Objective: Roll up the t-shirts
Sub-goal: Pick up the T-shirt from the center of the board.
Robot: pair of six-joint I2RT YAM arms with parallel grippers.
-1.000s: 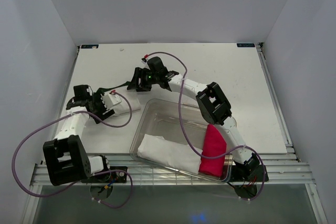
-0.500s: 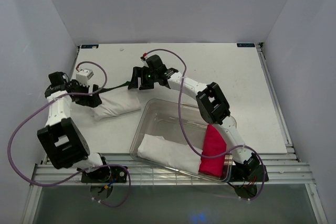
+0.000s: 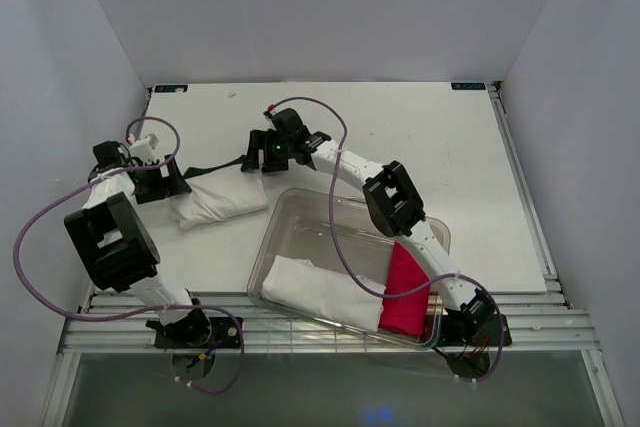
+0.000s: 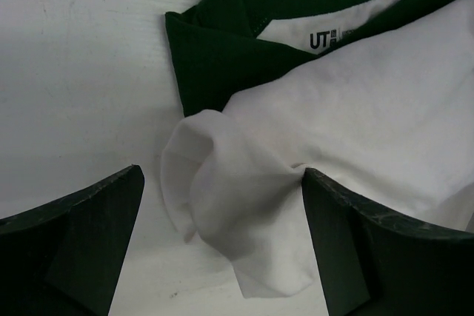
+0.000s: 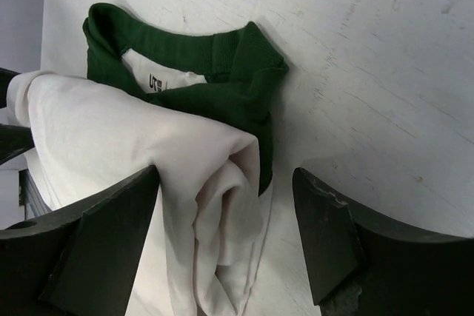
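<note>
A white t-shirt (image 3: 222, 203) lies bunched in a loose roll on the table left of the bin. Its dark green collar sticks out along its far side. My left gripper (image 3: 166, 185) is open at the roll's left end. In the left wrist view the white cloth (image 4: 311, 146) lies between its fingers (image 4: 89, 220), with the green collar (image 4: 215, 57) beyond. My right gripper (image 3: 256, 160) is open at the roll's right end. In the right wrist view the white folds (image 5: 215, 205) sit between its fingers (image 5: 333, 234), and the green collar (image 5: 222, 72) lies beyond.
A clear plastic bin (image 3: 300, 209) stands at the near middle. It holds a white rolled cloth (image 3: 318, 292) and a bright pink bundle (image 3: 405, 287). The right arm reaches over the bin's far side. Grey walls close in the table on three sides.
My left arm has turned and moved slightly left, and its gripper now faces the roll's left end. My right gripper has shifted slightly left toward the roll.
</note>
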